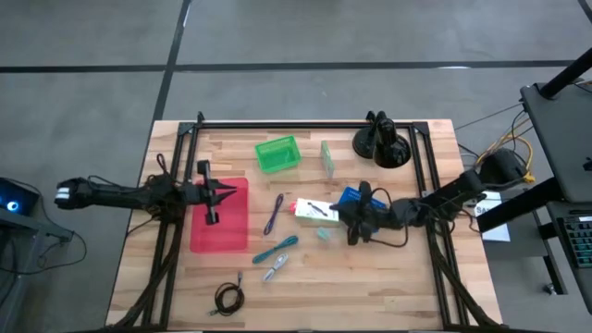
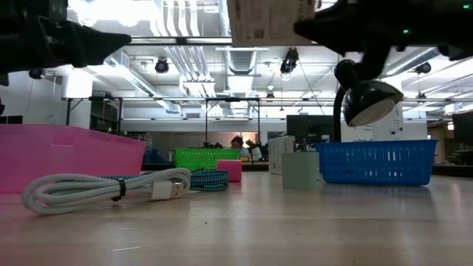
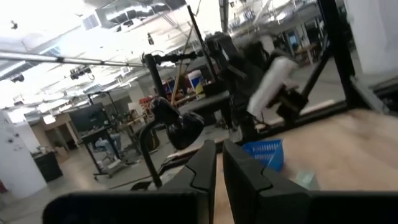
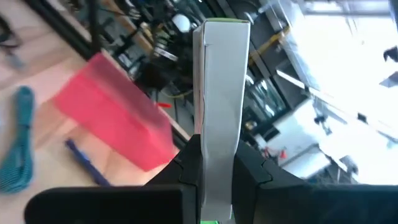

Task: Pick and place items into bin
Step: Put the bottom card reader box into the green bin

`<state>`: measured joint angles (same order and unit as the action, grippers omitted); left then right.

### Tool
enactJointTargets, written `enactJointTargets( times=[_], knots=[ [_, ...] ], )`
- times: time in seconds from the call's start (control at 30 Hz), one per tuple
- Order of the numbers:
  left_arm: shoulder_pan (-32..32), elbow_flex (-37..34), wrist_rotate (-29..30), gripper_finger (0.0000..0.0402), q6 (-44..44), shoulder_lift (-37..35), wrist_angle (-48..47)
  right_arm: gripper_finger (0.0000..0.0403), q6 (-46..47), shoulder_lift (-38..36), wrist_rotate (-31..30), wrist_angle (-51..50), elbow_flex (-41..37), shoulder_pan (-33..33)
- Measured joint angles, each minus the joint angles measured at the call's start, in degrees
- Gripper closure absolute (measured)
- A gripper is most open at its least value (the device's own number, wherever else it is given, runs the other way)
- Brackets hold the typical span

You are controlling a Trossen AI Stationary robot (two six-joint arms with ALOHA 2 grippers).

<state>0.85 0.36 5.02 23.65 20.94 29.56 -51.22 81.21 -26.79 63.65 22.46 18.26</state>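
Observation:
My right gripper [image 1: 344, 217] is shut on a white box with green trim [image 1: 310, 210], held above the table's middle. It shows high up in the low view [image 2: 270, 22]. My left gripper [image 1: 227, 192] is shut on nothing and hovers over the red bin [image 1: 222, 231]. Lying flat on the table are a purple pen [image 1: 274, 215], a teal braided cable [image 1: 277, 248], a white cable [image 1: 275, 268], a black coiled cable [image 1: 228, 298] and a pale blue bit [image 1: 323, 234]. A pale green block [image 1: 326, 157] stands near the far side. My right gripper pinches the white box between its two fingers [image 4: 249, 168] near the box's end closest to the wrist [image 4: 217, 146]. The fingers come level from the table's right and lie along the box. The box is lifted clear and sticks out toward the table's left.
A green basket [image 1: 277, 154] and a black lamp [image 1: 381, 143] sit toward the far edge. A blue basket [image 1: 350, 196] lies just under my right arm. A black frame runs along the table's left, far and right sides. Bare wood shows along the near edge.

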Motion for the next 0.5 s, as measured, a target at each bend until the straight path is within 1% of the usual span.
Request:
enactJointTargets(
  times=[0.1,0.23,0.3,0.43,0.5],
  knots=[
    [0.0,0.2,-0.1,0.0372,4.1,1.5,0.0,0.0369,3.3,0.0,0.7,-1.3,1.5,-2.8],
    [0.0,0.2,-1.3,0.0333,7.1,4.1,3.6,0.0369,4.3,0.1,5.5,-3.9,1.7,-7.3],
    [0.0,0.2,-3.3,0.0306,8.3,6.1,6.8,0.0369,5.0,0.3,9.0,-4.1,1.7,-9.6],
    [0.0,0.3,-9.4,0.0251,8.7,10.7,12.5,0.0369,6.9,0.3,15.3,-4.3,1.7,-13.1],
    [0.0,0.5,-10.7,0.0228,8.7,13.4,14.8,0.0369,7.6,0.3,17.5,-4.4,1.6,-14.1]
  ],
)
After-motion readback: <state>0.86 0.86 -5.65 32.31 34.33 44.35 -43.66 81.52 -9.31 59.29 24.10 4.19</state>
